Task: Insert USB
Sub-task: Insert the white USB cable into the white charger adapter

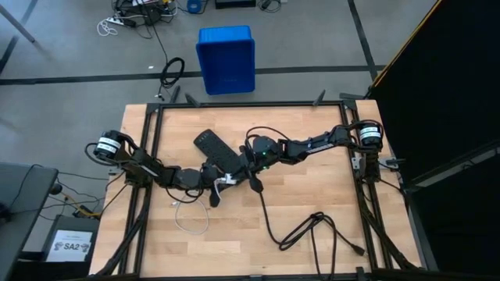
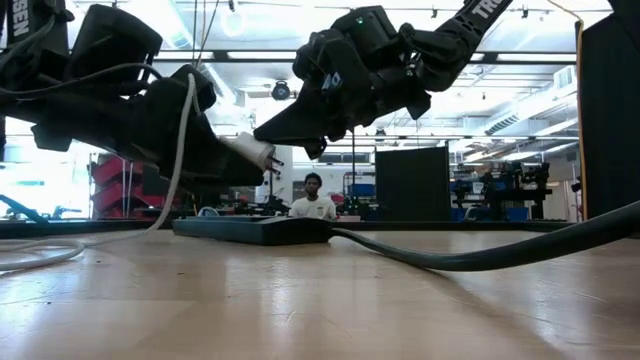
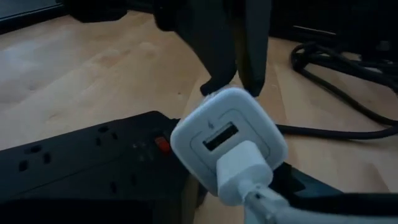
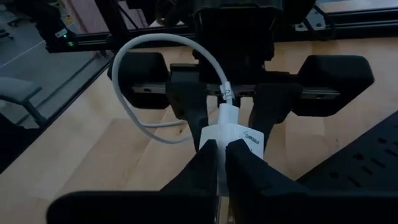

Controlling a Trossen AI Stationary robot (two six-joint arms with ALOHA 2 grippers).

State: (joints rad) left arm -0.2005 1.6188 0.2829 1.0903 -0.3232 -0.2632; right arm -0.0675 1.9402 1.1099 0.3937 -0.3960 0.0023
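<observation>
**Ana:** Fingers (image 4: pixel 194 169) of the right gripper (image 4: pixel 221 148) are pinched together on the charger block (image 3: pixel 256 124). They hold it clear of the table (image 1: pixel 391 226) with its port turned toward the other arm. Why hold it that way?

**Ben:** I think it is so the socket faces the plug (image 3: pixel 244 169) head-on. The left gripper (image 1: pixel 212 178) comes in from the opposite side. Its fingers are narrowed around the plug end of the USB cable (image 4: pixel 134 56), with the rest of the cable looping back over the wrist.

**Ana:** Is the plug in?

**Ben:** It looks it. In the left wrist view the plug sits in one port of the block's face, and the slot beside it is visible and unfilled. The right wrist view is dim, but the cable runs straight into the block there too. The next move probably calls for the right gripper to open.

**Ana:** And the count?

**Ben:** There are two arms, both meeting over the middle of the table. There is one charger block and one white cable. One power strip (image 3: pixel 81 155) lies right under the meeting point, and one thick black cord (image 1: pixel 305 226) runs off it across the wood. Off the table there is one blue bin (image 1: pixel 226 58) on the floor, and one person (image 2: pixel 313 200) sits far back in the room.
</observation>
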